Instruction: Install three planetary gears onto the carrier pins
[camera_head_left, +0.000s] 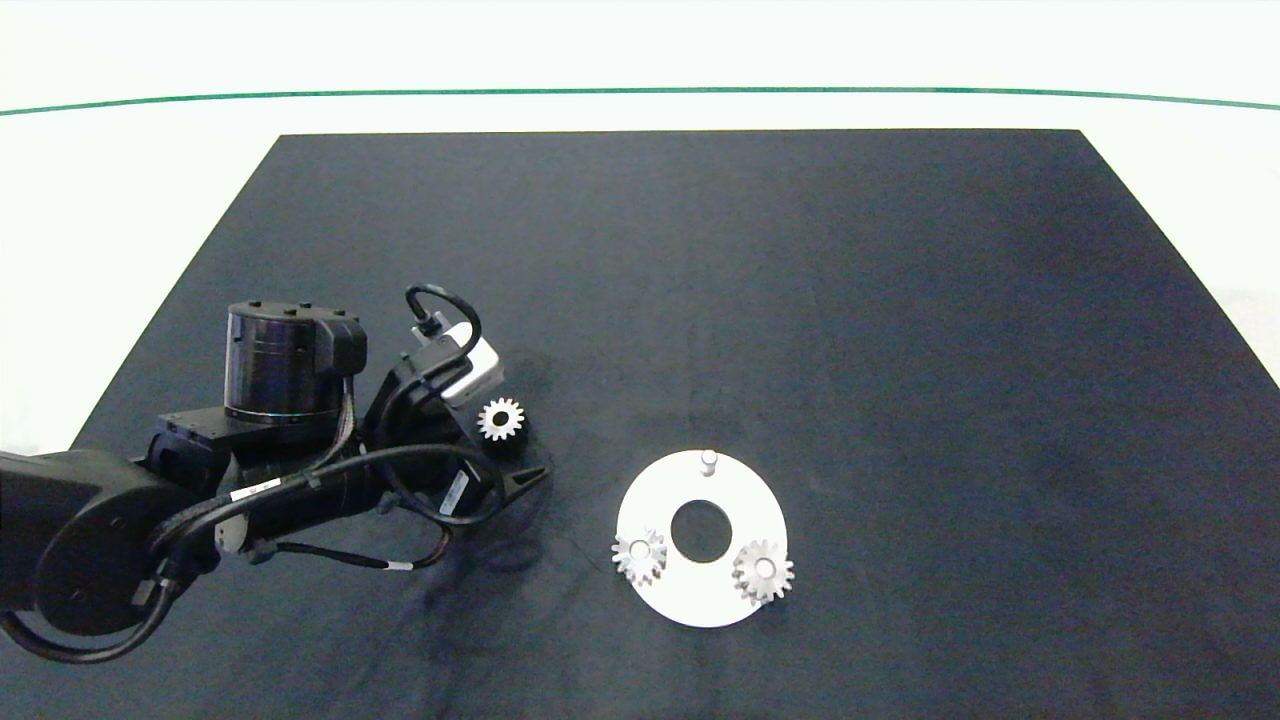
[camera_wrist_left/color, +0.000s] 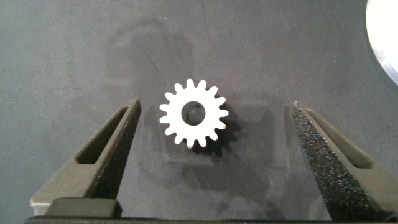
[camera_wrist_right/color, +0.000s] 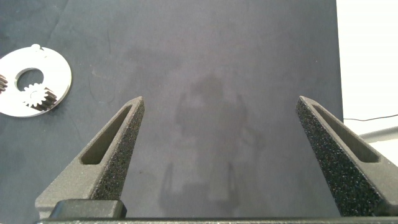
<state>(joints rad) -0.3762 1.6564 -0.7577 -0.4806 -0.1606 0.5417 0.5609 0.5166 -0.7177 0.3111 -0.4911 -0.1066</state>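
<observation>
Left gripper is spread wide with nothing in it, straddling the last loose gear flat on the black mat, fingers clear on both sides — looks lined up for a pinch across the teeth. Two gears already sit on pins of the white disc, so only the far pin is bare. Right gripper hangs open and empty over bare mat, out of the way — idle, I'd guess.
</observation>
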